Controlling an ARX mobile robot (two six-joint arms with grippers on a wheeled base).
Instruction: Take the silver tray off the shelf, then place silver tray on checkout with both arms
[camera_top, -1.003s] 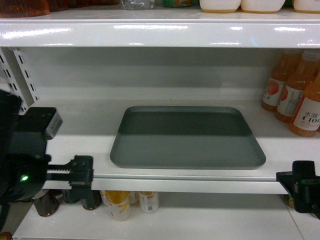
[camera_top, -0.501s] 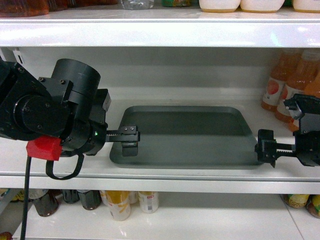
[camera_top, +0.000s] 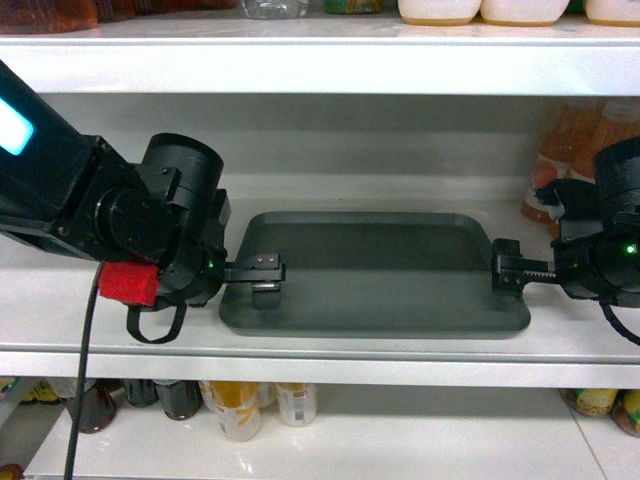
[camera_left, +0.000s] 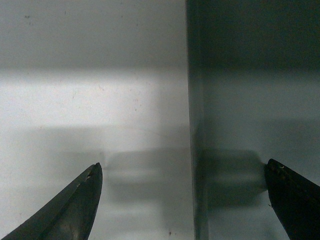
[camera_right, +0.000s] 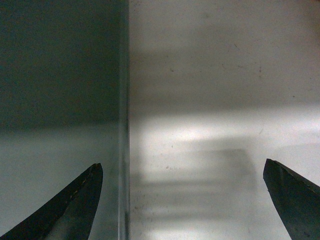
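The silver tray (camera_top: 375, 275) lies flat on the white shelf (camera_top: 330, 345), long side facing me. My left gripper (camera_top: 262, 277) is at the tray's left edge. In the left wrist view it (camera_left: 182, 172) stands open, its fingers straddling the tray's rim (camera_left: 194, 125), one over the shelf (camera_left: 90, 100), the other over the tray floor (camera_left: 250, 100). My right gripper (camera_top: 504, 272) is at the tray's right edge. In the right wrist view it (camera_right: 182, 170) is open across the rim (camera_right: 124, 125) too. Nothing is held. The checkout is out of view.
Orange drink bottles (camera_top: 560, 165) stand on the same shelf just behind my right wrist. The upper shelf board (camera_top: 320, 65) hangs low over both arms. Cans and bottles (camera_top: 240, 405) sit on the board below.
Both arms came down and moved inward. Each open gripper now sits at a short edge of the tray. The tray has not moved.
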